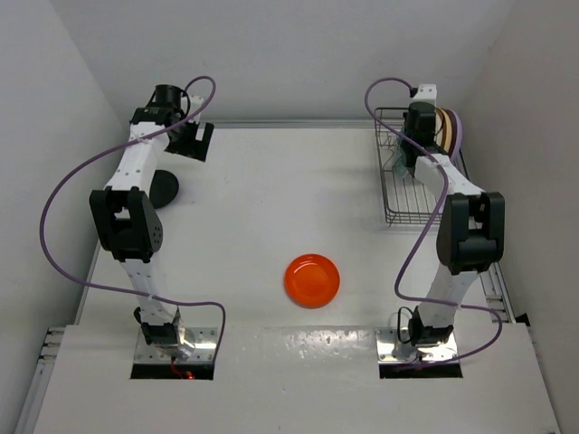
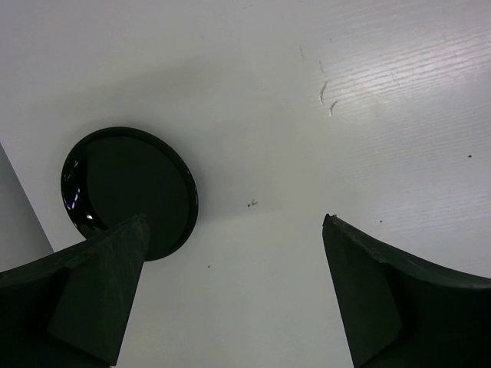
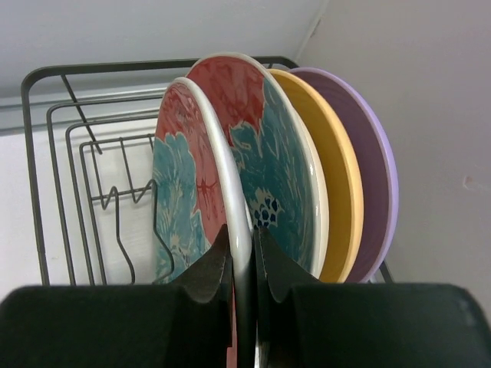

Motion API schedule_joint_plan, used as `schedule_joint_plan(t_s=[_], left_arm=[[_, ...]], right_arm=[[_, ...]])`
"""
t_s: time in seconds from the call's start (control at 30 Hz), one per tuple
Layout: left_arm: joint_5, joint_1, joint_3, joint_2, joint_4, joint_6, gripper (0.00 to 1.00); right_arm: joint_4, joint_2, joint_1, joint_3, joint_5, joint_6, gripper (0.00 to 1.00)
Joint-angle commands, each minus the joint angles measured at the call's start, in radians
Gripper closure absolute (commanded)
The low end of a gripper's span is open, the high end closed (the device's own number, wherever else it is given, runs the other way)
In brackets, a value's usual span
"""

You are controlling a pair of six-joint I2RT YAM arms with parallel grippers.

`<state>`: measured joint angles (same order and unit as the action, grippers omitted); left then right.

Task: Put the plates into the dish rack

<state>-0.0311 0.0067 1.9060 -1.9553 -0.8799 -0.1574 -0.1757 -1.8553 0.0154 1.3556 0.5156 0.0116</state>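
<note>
Orange plate (image 1: 312,280) lying flat on table (image 1: 253,208), nearest arm bases. We are finding black plate (image 2: 130,188) at left, left gripper (image 2: 234,230) hanging above table beside it, jaws spread, empty. At far right, right gripper (image 3: 244,245) pinching rim of red floral plate (image 3: 188,176) standing in dish rack (image 3: 46,153) ahead of other plates (image 3: 268,153).

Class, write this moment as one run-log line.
left gripper open by black plate | right gripper shut on front red plate in rack | orange plate on table

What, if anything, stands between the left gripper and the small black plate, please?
Nothing visible does. The left gripper is open above the table, and the black plate lies flat beside it, uncovered.
</note>
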Motion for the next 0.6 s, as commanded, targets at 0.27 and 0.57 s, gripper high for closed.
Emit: schedule_joint_plan(t_s=[0.27,0.57], left_arm=[[0.008,0.006,-0.010,0.064,0.019,-0.014,0.00],[-0.001,0.006,-0.019,0.093,0.019,-0.024,0.00]], right_arm=[[-0.120,0.111,-0.008,0.026,-0.107,0.025,0.35],[0.114,0.258,0.040,0.047,-0.279,0.010,0.14]])
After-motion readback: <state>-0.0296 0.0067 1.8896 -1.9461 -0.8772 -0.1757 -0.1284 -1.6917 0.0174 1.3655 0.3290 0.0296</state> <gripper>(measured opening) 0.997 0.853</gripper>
